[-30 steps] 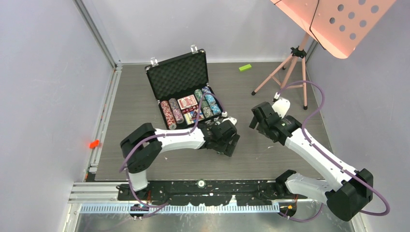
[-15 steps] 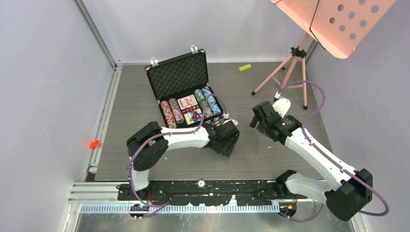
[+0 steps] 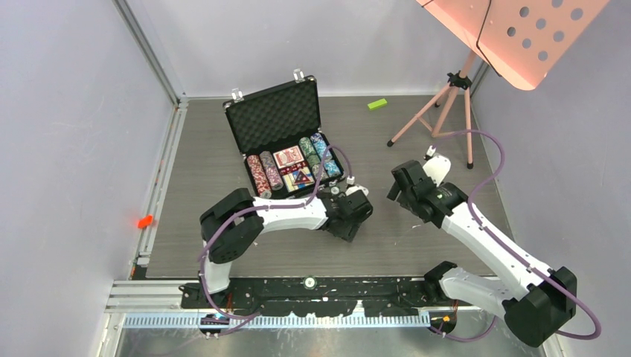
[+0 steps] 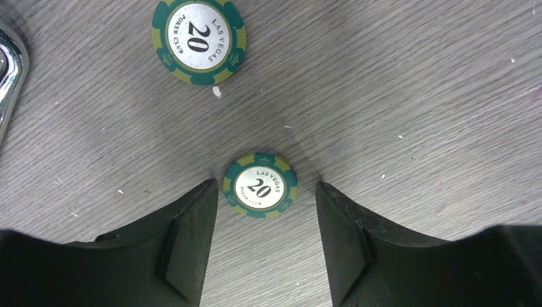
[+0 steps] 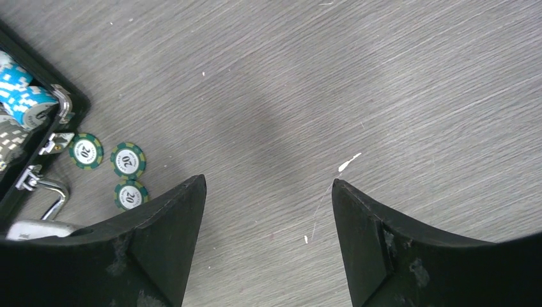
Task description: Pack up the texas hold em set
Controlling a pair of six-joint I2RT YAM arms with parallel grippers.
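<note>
Between the fingers [image 4: 185,243] of the left tool [image 4: 265,192] we see one green poker chip [image 4: 259,186], flat on the bench [image 4: 415,96], closer to one finger than the other. This tool is released, gripping nothing. The right tool [image 5: 268,185], also released, hangs over bare bench, farther from the loose chips [image 5: 128,160] beside the case [image 3: 274,119].

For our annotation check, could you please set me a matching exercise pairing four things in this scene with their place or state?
1. briefcase
2. green block
3. left tool
4. right tool

A. over bare table
B. straddling a green chip
C. stands open
D. near the far wall

Pairs: 1-C, 2-D, 3-B, 4-A.
</note>
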